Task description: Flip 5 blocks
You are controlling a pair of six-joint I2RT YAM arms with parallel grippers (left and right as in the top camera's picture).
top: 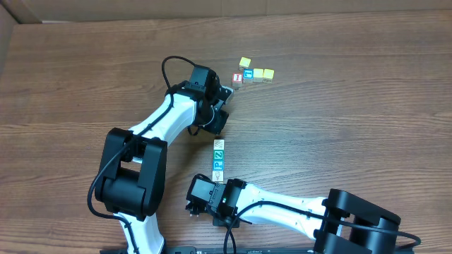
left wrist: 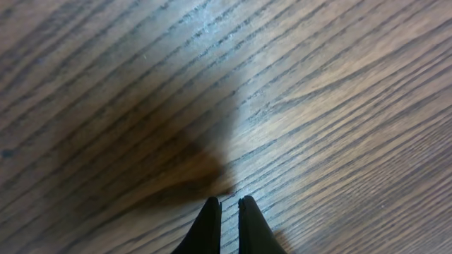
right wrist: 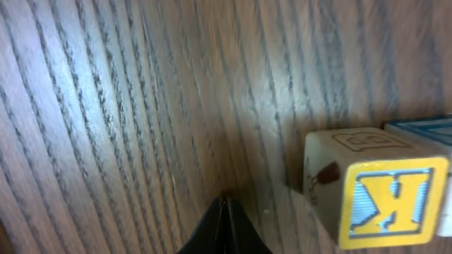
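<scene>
At the near end of the row of cubes point(top: 218, 159), R jaws are shut, tips pressed together w/ nothing btwn them, low over bare bench point(right wrist: 106, 106). Just to their right in the R wrist view sits the nearest cube point(right wrist: 367, 180). It has a cream top and a yellow-framed K on the side facing the cam, sits flat on the wood, and is apart from the tips. Hard against its far side, as far as can be told, is a blue-faced cube point(right wrist: 424, 127). The row of cubes runs near-to-far, so its long axis points from R arm toward L arm. L jaws are shut too and empty, over bare wood, w/ no cube in the L wrist view; L wrist sits beyond the row's far end. R arm is the nearer one, I'd judge. Its jaws would need to open & shift right onto the nearest cube. The far cluster point(top: 253, 72) w/ red & yellow cubes lies well apart.
</scene>
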